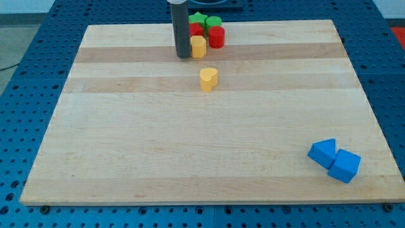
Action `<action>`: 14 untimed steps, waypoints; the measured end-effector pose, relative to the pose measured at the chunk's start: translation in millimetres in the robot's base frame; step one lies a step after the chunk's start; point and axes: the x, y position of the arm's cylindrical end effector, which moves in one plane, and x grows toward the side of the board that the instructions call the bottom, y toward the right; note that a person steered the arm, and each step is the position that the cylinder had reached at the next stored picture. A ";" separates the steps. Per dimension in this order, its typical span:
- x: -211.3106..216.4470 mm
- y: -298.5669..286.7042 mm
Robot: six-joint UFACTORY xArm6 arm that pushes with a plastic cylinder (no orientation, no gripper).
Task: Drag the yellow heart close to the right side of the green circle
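Note:
The yellow heart [209,79] lies on the wooden board [126,139] a little above the middle. The green circle [213,23] sits at the view's top edge of the board, in a cluster with a green star [199,18], a red block [196,30] and a red cylinder [217,37]. A second yellow block [199,46] stands just below the cluster. My tip [183,56] rests on the board just left of that yellow block, up and to the left of the yellow heart, apart from the heart.
Two blue blocks [323,152] [345,166] touch each other near the board's bottom right corner. A blue perforated table surrounds the board.

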 end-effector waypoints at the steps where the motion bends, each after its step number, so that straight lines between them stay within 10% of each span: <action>1: 10.3 -2.4; 4: 102.7 10.0; 10: 87.7 113.2; 14: -9.8 135.2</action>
